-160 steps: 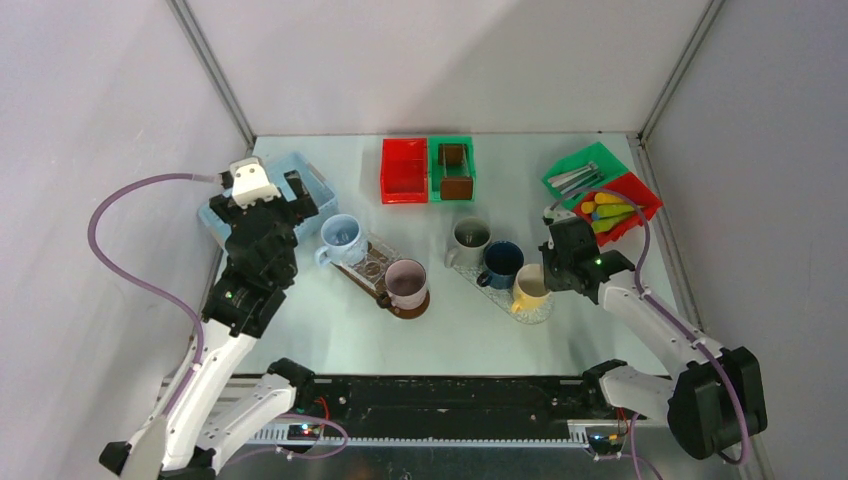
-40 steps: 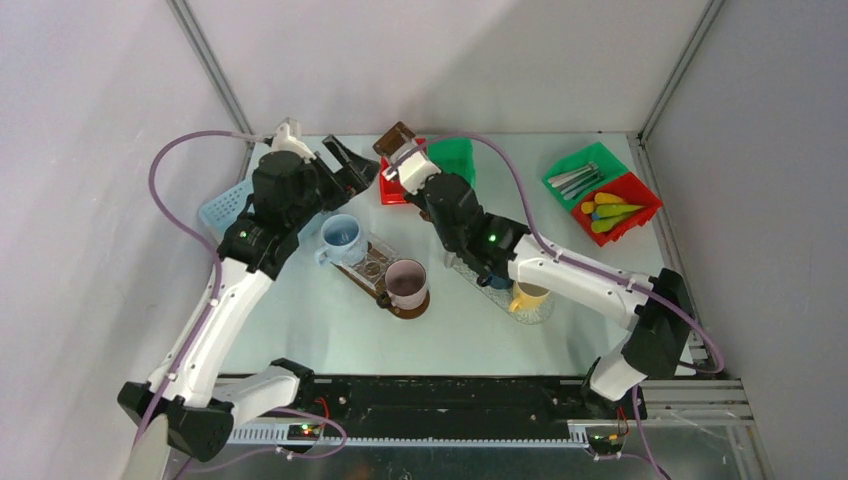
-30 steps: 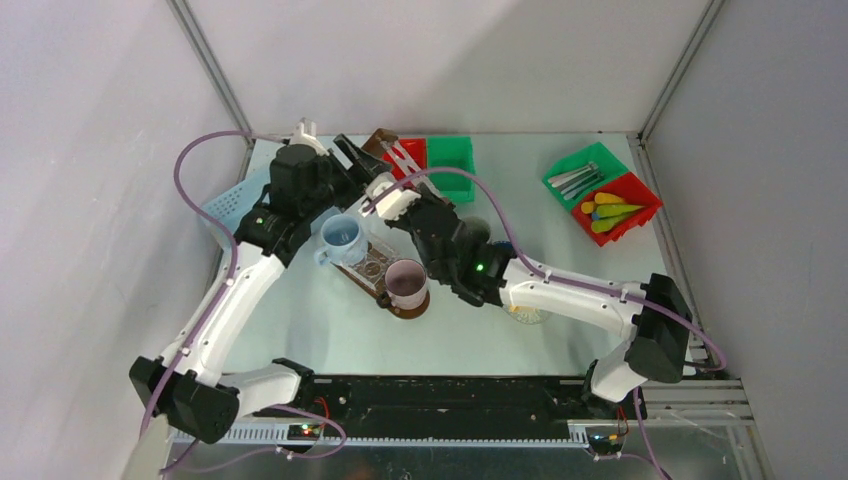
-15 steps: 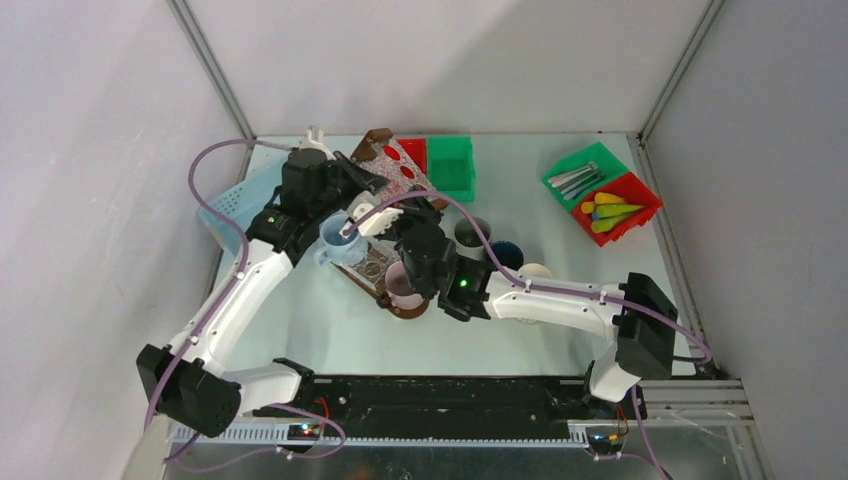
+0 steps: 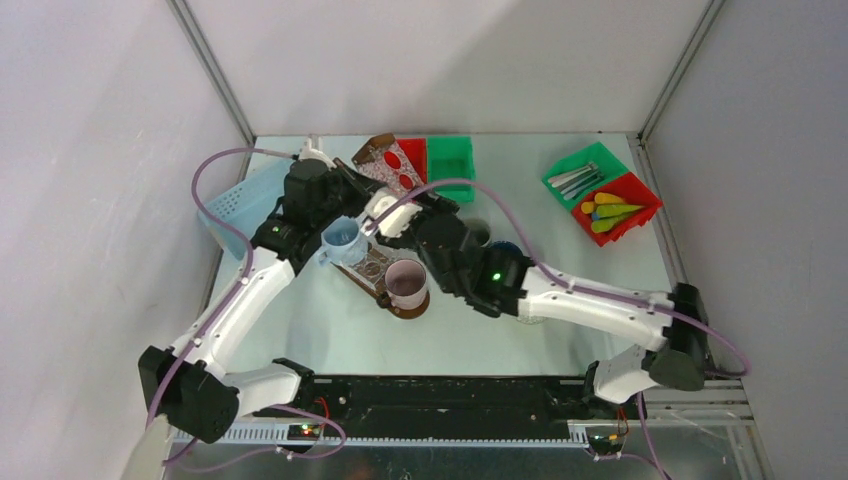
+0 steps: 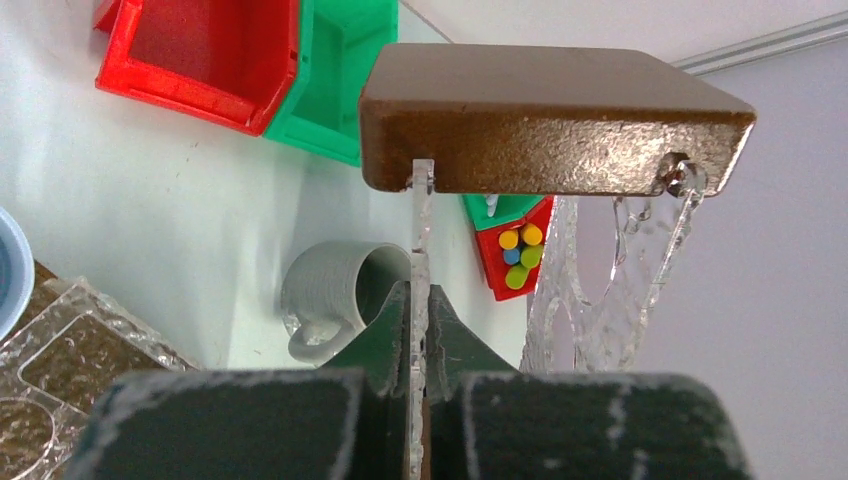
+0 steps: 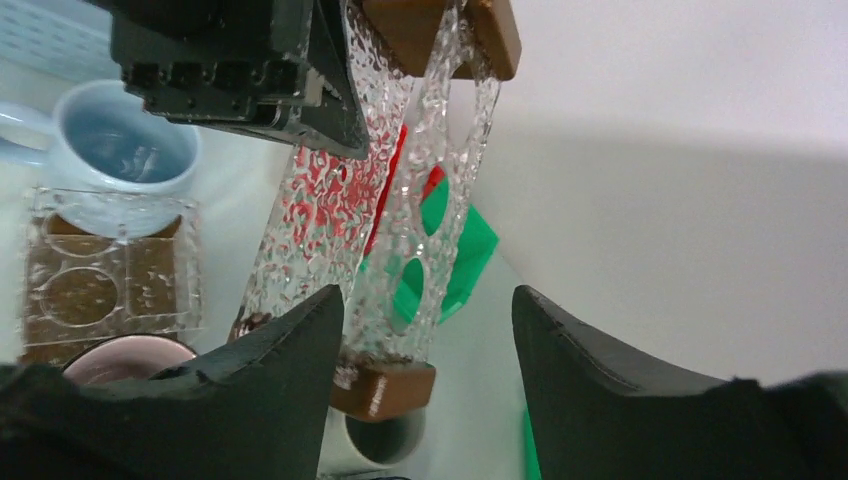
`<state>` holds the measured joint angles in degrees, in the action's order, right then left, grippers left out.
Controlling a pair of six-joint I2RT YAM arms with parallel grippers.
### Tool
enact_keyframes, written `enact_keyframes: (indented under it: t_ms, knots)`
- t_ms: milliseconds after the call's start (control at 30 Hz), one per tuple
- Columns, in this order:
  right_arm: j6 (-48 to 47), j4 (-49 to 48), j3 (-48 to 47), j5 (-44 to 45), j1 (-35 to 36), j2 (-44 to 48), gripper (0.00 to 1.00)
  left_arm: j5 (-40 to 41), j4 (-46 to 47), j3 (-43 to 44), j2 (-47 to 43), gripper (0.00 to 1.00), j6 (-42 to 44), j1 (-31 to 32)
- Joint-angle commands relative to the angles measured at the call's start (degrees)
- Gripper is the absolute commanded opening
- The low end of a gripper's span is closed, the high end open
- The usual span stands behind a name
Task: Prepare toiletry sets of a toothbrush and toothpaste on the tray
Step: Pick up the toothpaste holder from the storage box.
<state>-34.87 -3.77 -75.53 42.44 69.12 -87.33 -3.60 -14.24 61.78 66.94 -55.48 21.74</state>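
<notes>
i see my left pincer (image 6: 418, 300) clamped shut on the thin edge of a clear tray (image 5: 392, 170), holding it in the air beyond the pink mug (image 5: 407, 283). in the left wrist view the tray's brown end block (image 6: 550, 130) is uppermost. my right pincer (image 7: 425, 300) is open, one finger on either side of the tray's lower end; i cannot tell whether they touch it. the toothbrushes (image 5: 574, 178) lie in a green bin (image 5: 560, 170), well to the right of the pink mug and farther back. the tubes (image 5: 607, 213) lie in a red bin (image 5: 645, 195) joined to the green one. a light blue mug (image 5: 341, 237) stands just left of and behind the pink mug, both on a second tray (image 5: 368, 265) on the counter.
</notes>
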Motion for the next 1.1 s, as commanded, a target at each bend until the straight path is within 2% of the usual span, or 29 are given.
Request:
enact_keyframes:
  t_ms: [0,100,267,333,533,600,800,1067]
  knots:
    - [15.86,18.39,-6.45,-12.26,-2.53,7.22,0.68,-0.14,9.93,-0.08,-2.0,0.0,1.63,0.07]
    - [22.65,24.68,-8.65,-19.31,-4.45,9.67,0.73,-1.23,13.15,-1.35,-1.92,0.0,2.0,0.07]
    - [33.33,32.03,-12.16,-31.9,-12.23,13.98,0.73,-4.17,18.19,-3.51,-1.82,0.0,2.13,0.06]
    - [38.5,33.42,-13.32,-38.22,-15.67,14.92,0.72,-4.91,19.74,-4.09,-2.11,0.0,2.2,0.06]
    - [52.04,36.55,-16.45,-46.15,-23.03,14.81,0.62,-5.94,24.68,-6.09,-3.49,0.0,2.95,0.27]
    - [55.39,37.54,-17.91,-47.53,-25.16,13.83,0.59,-5.89,25.7,-6.42,-4.11,0.0,3.57,0.67]
    - [59.04,36.64,-18.17,-46.56,-25.79,11.63,0.57,-5.75,28.0,-6.62,-4.89,0.0,6.01,2.67]
    - [54.43,34.31,-17.99,-42.52,-26.35,9.63,0.56,-5.02,28.48,-6.03,-4.99,0.0,7.89,6.22]
